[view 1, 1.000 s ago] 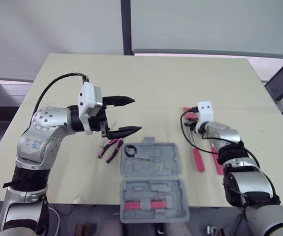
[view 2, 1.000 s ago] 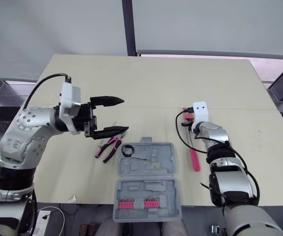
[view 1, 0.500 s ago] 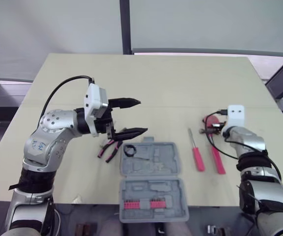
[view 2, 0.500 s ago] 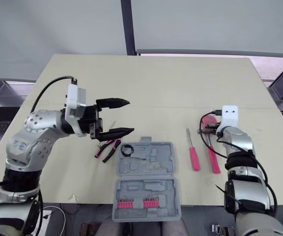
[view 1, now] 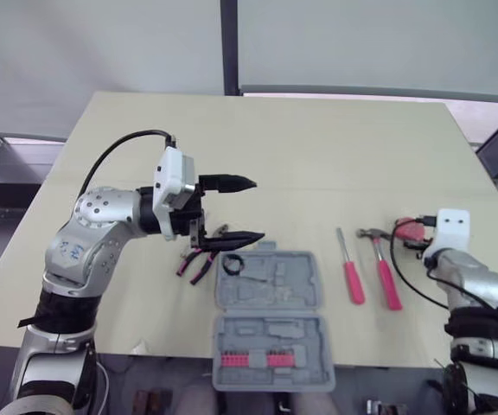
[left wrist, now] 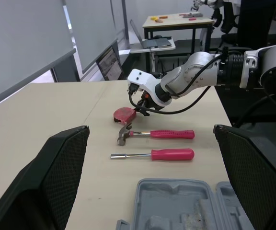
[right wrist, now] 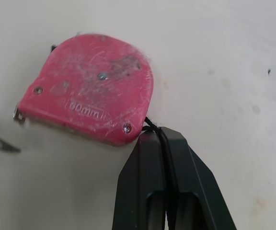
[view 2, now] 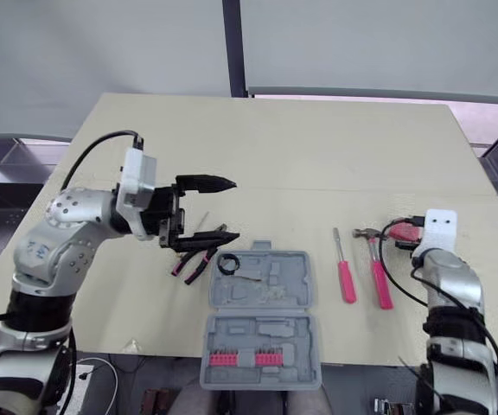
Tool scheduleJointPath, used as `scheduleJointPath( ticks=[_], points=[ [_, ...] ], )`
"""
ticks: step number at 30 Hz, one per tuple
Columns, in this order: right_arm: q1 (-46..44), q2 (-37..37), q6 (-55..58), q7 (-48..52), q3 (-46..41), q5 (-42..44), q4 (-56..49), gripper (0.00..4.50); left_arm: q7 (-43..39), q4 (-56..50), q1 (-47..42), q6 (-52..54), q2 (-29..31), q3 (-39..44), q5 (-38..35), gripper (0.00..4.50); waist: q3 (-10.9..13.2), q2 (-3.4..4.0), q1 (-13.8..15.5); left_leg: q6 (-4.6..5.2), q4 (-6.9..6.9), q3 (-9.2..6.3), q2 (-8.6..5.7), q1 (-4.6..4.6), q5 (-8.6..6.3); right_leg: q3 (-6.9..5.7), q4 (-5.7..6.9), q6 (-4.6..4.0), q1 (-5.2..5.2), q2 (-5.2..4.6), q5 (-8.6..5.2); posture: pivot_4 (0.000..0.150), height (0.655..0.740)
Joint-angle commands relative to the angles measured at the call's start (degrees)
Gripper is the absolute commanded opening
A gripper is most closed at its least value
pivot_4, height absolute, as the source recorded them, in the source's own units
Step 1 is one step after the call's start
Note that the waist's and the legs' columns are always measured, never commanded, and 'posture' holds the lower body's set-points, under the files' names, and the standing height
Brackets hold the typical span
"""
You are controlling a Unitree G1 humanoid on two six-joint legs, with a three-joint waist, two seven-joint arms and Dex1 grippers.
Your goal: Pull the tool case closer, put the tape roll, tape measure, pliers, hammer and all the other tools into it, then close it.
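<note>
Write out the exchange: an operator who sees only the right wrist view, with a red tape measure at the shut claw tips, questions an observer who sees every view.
Operator: My right claw is touching the tape measure. Is the tool case open yet?
Observer: Yes. The tool case lies open on the table, in front of the robot.
Operator: What lies between the case and my tape measure?
Observer: A screwdriver and a hammer, side by side, with their red handles pointing toward the robot.
</note>
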Motion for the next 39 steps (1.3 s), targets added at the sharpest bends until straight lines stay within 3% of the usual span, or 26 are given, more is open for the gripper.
scheduleJointPath(
  ticks=[1,18,24,29,39],
  points=[
    [5.1,-0.3,5.4,1.2,-3.7,2.6,-9.8,0.03,-2.1,-0.7,-1.7,-0.7,0.5,0.2,-1.3,4.5,0.0,0.01,0.1,0.0,0.0,0.0,0.0,0.0,0.0,0.0,0.0,0.0,0.0,0.01,0.0,0.15,0.74],
    [33.0,3.5,22.4,7.1,-9.4,12.8,-45.2,0.03,-12.6,-0.1,-3.4,3.0,3.7,-1.6,-4.3,4.5,0.0,0.0,0.3,0.0,-0.04,-0.07,-0.01,0.02,0.0,0.06,-0.07,0.0,0.06,0.06,0.0,0.15,0.74],
    [41.7,4.5,22.5,9.4,-10.1,13.9,-50.3,0.03,-17.1,-1.7,-1.7,6.3,6.8,-1.0,-7.7,4.5,0.0,0.0,0.2,0.0,-0.06,-0.07,-0.01,0.06,0.0,0.1,-0.11,0.0,0.09,0.09,0.0,0.15,0.74],
    [47.5,5.4,22.7,11.1,-9.4,15.3,-54.0,0.03,-22.4,-3.4,1.8,3.4,10.9,-2.9,-5.6,4.5,0.0,0.0,0.2,-0.01,-0.2,-0.08,0.0,0.12,0.0,0.1,-0.17,-0.04,0.11,0.1,-0.02,0.15,0.74],
    [56.6,5.3,24.9,14.6,-10.0,18.4,-61.4,0.03,-21.9,-3.9,3.8,-0.2,10.7,-3.6,-3.2,4.5,0.0,-0.01,1.3,0.01,-0.26,-0.21,-0.01,0.14,-0.01,0.14,-0.3,-0.04,0.21,0.1,-0.02,0.15,0.74]
  ],
)
